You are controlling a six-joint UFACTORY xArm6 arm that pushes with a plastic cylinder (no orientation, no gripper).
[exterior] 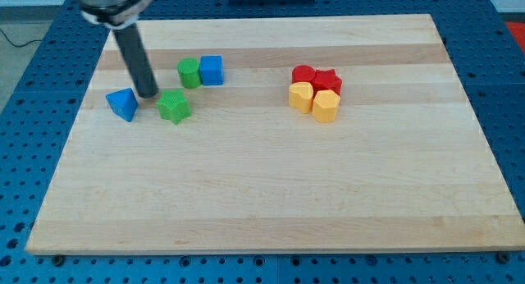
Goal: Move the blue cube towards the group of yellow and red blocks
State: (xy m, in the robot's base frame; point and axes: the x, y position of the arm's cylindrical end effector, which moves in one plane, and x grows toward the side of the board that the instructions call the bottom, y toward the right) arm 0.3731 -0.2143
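The blue cube sits on the wooden board at the view's upper left, touching a green block on its left. The group of two red blocks and two yellow blocks sits right of centre, near the view's top. My tip is down on the board, left of and below the blue cube, between a blue triangular block and a green star block.
The wooden board lies on a blue perforated table. The arm's body enters from the view's top left, above the rod.
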